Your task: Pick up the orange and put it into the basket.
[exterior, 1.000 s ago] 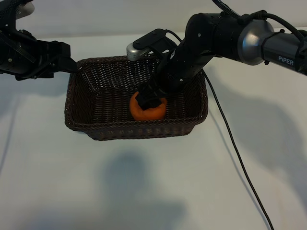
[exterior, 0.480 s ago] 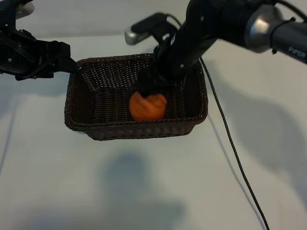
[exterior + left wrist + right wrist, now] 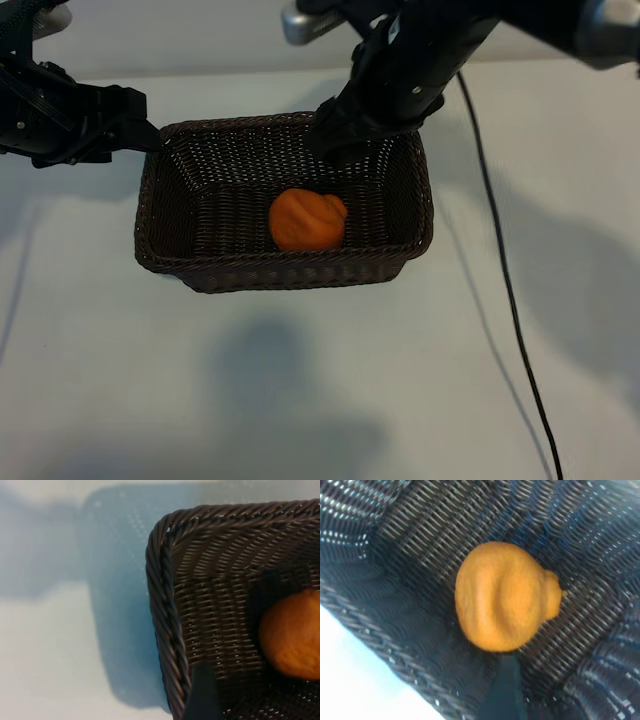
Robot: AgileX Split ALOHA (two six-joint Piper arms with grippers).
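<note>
Woven dark wicker makes the basket (image 3: 285, 270) stiff and easy to seat things in, and inside it we see the orange (image 3: 308, 220), light, matte and firm, best taken across its round middle, lying free beneath our right tool (image 3: 330, 140), which grips nothing.

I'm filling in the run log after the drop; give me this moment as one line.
orange: on basket floor, free | right hand: above it, empty | left hand: at basket's corner, idle | placement: done
</note>
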